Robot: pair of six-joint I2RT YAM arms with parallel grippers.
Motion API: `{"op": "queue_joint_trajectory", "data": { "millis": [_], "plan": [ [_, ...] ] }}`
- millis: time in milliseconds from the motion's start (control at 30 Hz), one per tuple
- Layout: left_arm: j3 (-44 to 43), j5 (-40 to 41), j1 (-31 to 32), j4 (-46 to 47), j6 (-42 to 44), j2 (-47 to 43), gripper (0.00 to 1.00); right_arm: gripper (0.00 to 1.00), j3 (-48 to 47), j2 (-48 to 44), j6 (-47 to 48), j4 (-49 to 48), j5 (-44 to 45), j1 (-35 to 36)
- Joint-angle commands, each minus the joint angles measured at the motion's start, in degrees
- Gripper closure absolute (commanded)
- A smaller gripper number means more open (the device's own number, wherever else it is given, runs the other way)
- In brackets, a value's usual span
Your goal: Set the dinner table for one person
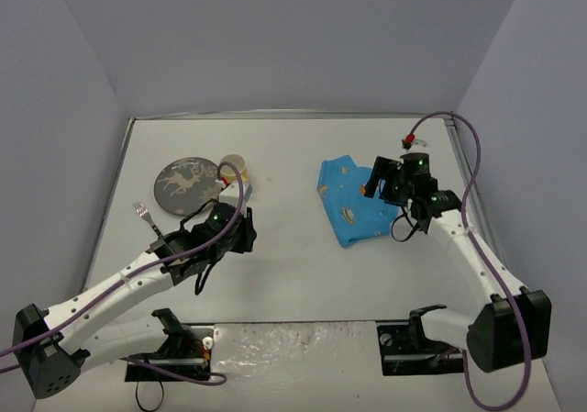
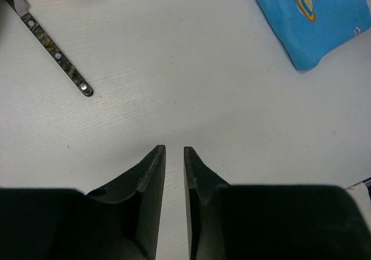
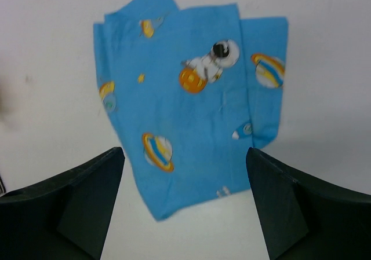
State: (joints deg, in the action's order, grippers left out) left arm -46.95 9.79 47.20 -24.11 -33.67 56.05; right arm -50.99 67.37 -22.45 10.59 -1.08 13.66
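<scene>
Blue and printed with an astronaut and ringed planets, the napkin lies loosely folded on the white dinner table, toward the 2 o'clock part of it in the top view. The right gripper hangs over the napkin's 2 o'clock edge with its fingers spread wide and nothing between them. In its wrist view the cloth sits straight ahead at 12 o'clock, centred in the gap, with its long axis running roughly 12 to 6, in line with the reach and across the jaw opening. That alignment is what a pick most likely turns on: a straight descent should land on fabric, though a fold must bunch between the fingers to be caught. The left gripper has its fingers nearly together, a thin slit between them, clamped on nothing. The napkin corner lies at its 1 o'clock, well apart, so the right arm is plainly the nearer one. A knife lies at the left gripper's 10 o'clock. In the top view, a dark patterned plate and a fork sit toward the table's 9 o'clock, with what may be a pale cup just beside the plate.
</scene>
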Motion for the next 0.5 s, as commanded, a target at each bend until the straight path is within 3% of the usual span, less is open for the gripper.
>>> {"op": "queue_joint_trajectory", "data": {
  "millis": [0, 133, 200, 467],
  "plan": [
    [-3.11, 0.89, 0.09, 3.28, -0.26, 1.8, 0.75, 0.18, -8.19, 15.17, 1.04, -6.48, -6.54, -8.79],
    [-2.71, 0.49, 0.0, 3.46, -0.26, 3.24, 0.66, 0.23, -11.85, 23.24, 3.02, -12.34, -9.73, -10.29],
    [-2.34, -0.12, -0.02, 3.76, -0.23, 3.61, 0.56, 0.27, -14.81, 28.77, 5.79, -14.74, -11.06, -10.65],
    [-1.47, -0.52, -0.18, 4.55, 0.72, 4.07, 0.33, 0.37, -20.63, 39.22, 13.4, -18.03, -11.84, -11.29]
  ]
}}
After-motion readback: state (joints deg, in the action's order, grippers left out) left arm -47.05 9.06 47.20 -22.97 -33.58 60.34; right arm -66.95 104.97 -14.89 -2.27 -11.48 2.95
